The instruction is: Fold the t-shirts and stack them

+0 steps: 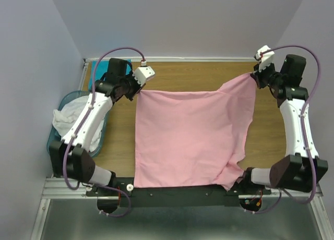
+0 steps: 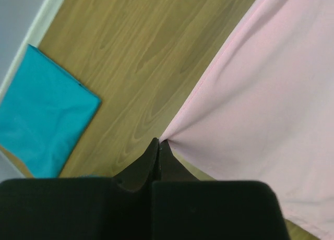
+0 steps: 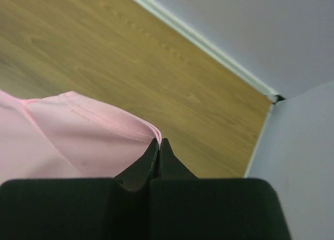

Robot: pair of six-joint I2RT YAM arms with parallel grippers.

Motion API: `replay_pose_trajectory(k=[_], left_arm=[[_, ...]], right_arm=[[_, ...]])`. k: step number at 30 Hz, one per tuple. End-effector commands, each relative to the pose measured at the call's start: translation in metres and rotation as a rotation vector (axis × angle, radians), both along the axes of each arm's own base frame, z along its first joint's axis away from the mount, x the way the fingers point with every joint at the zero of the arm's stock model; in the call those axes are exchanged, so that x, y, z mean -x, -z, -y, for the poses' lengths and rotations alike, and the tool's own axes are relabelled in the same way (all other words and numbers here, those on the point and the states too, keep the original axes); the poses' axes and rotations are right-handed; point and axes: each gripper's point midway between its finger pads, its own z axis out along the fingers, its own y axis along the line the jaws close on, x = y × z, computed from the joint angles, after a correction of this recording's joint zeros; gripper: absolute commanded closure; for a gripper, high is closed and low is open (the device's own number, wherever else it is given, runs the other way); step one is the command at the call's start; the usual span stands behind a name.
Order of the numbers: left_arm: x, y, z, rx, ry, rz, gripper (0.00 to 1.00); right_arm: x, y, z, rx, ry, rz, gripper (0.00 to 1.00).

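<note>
The light pink t-shirt is stretched out over the table's middle, its near edge hanging past the front rail. My left gripper is shut on its far left corner; the left wrist view shows the cloth pinched at the fingertips. My right gripper is shut on the far right corner, lifted high; the right wrist view shows the hemmed edge in the closed jaws. A folded teal t-shirt lies flat at the far left of the table. White shirts lie heaped in the basket.
A light-blue plastic basket stands on the table at its left edge beside the left arm. A white rim and lilac walls close the table's far side. Bare wood shows right of the pink shirt.
</note>
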Motion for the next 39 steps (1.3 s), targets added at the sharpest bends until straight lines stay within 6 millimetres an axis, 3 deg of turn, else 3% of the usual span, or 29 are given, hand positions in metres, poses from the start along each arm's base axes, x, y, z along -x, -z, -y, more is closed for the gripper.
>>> replay_pose_trajectory(k=[1, 2, 4, 5, 7, 8, 11, 12, 13, 15, 21, 27, 31, 33, 38, 39], left_arm=[[-0.047, 0.056, 0.002, -0.052, -0.063, -0.037, 1.00], [-0.057, 0.087, 0.001, -0.085, -0.076, -0.099, 1.00], [-0.078, 0.103, 0.003, -0.101, -0.090, -0.106, 1.00], [-0.087, 0.128, 0.001, -0.122, -0.099, -0.151, 1.00], [-0.110, 0.127, 0.004, -0.115, -0.111, -0.134, 1.00], [-0.125, 0.133, 0.006, -0.117, -0.114, -0.137, 1.00], [-0.146, 0.142, 0.003, -0.131, -0.136, -0.140, 1.00], [-0.152, 0.153, 0.001, -0.141, -0.144, -0.153, 1.00], [-0.164, 0.146, -0.002, -0.134, -0.157, -0.129, 1.00], [-0.178, 0.150, -0.006, -0.135, -0.163, -0.129, 1.00], [-0.190, 0.166, -0.015, -0.154, -0.157, -0.148, 1.00], [-0.187, 0.162, -0.021, -0.156, -0.135, -0.132, 1.00], [-0.185, 0.159, -0.028, -0.163, -0.127, -0.116, 1.00], [-0.183, 0.155, -0.029, -0.160, -0.107, -0.106, 1.00], [-0.172, 0.151, -0.034, -0.174, -0.049, -0.082, 1.00], [-0.170, 0.143, -0.034, -0.174, -0.046, -0.063, 1.00]], right_arm=[[-0.031, 0.041, -0.015, 0.017, -0.115, -0.024, 0.99], [-0.038, 0.051, -0.016, 0.020, -0.120, -0.043, 0.99], [-0.055, 0.070, -0.024, 0.025, -0.144, -0.082, 0.99], [-0.067, 0.098, -0.023, 0.024, -0.137, -0.141, 1.00], [-0.082, 0.106, -0.030, 0.039, -0.151, -0.155, 0.99], [-0.091, 0.127, -0.029, 0.045, -0.149, -0.196, 0.99], [-0.110, 0.140, -0.025, 0.068, -0.127, -0.213, 0.99], [-0.117, 0.156, -0.025, 0.067, -0.126, -0.244, 1.00], [-0.122, 0.159, -0.023, 0.064, -0.114, -0.250, 0.99], [-0.138, 0.163, -0.020, 0.059, -0.097, -0.254, 0.99], [-0.166, 0.159, -0.016, 0.036, -0.058, -0.239, 0.99], [-0.161, 0.143, -0.017, 0.028, -0.057, -0.219, 0.99], [-0.141, 0.137, -0.022, 0.023, -0.070, -0.227, 1.00], [-0.129, 0.145, -0.024, 0.024, -0.074, -0.254, 0.99], [-0.104, 0.129, -0.026, 0.024, -0.070, -0.245, 0.99], [-0.101, 0.128, -0.025, 0.025, -0.067, -0.248, 0.99]])
